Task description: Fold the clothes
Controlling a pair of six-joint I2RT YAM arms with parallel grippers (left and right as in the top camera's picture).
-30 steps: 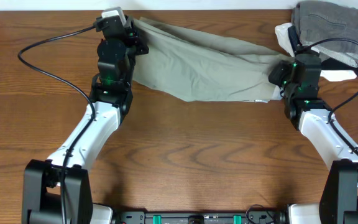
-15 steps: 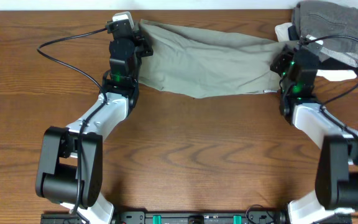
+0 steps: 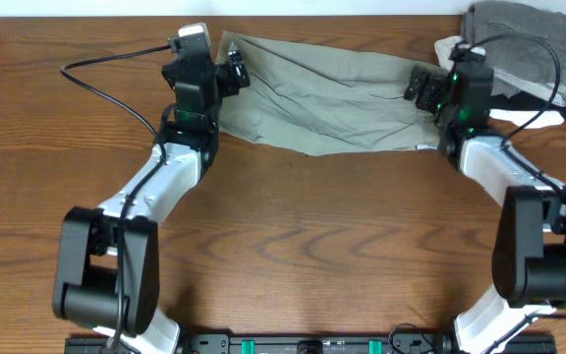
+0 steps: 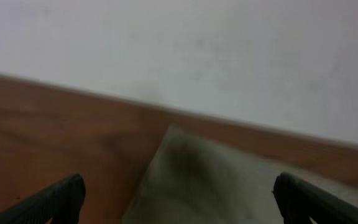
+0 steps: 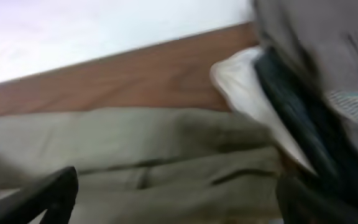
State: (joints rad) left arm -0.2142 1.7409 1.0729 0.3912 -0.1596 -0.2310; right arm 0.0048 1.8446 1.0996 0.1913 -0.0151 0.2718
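Note:
The pale khaki-green shorts (image 3: 322,93) lie spread flat on the wooden table near its far edge, folded into a long band between my two arms. My left gripper (image 3: 232,75) stands open over the band's left end, nothing between its fingers. In the left wrist view the left gripper (image 4: 179,208) spans a corner of the shorts (image 4: 204,180), with the cloth lying free below. My right gripper (image 3: 423,88) stands open over the right end. In the right wrist view the right gripper (image 5: 179,202) spans the shorts (image 5: 135,168), which lie loose beneath it.
A stack of folded garments sits at the far right corner, with a dark grey garment (image 3: 519,39) on top of white and black ones (image 3: 448,49), close beside my right gripper. The same stack (image 5: 316,74) fills the right of the right wrist view. The table's far edge (image 4: 104,102) meets a white surface.
Both grippers held the shorts' ends, then opened and let go. The shorts now lie flatter and straighter along the back of the table.

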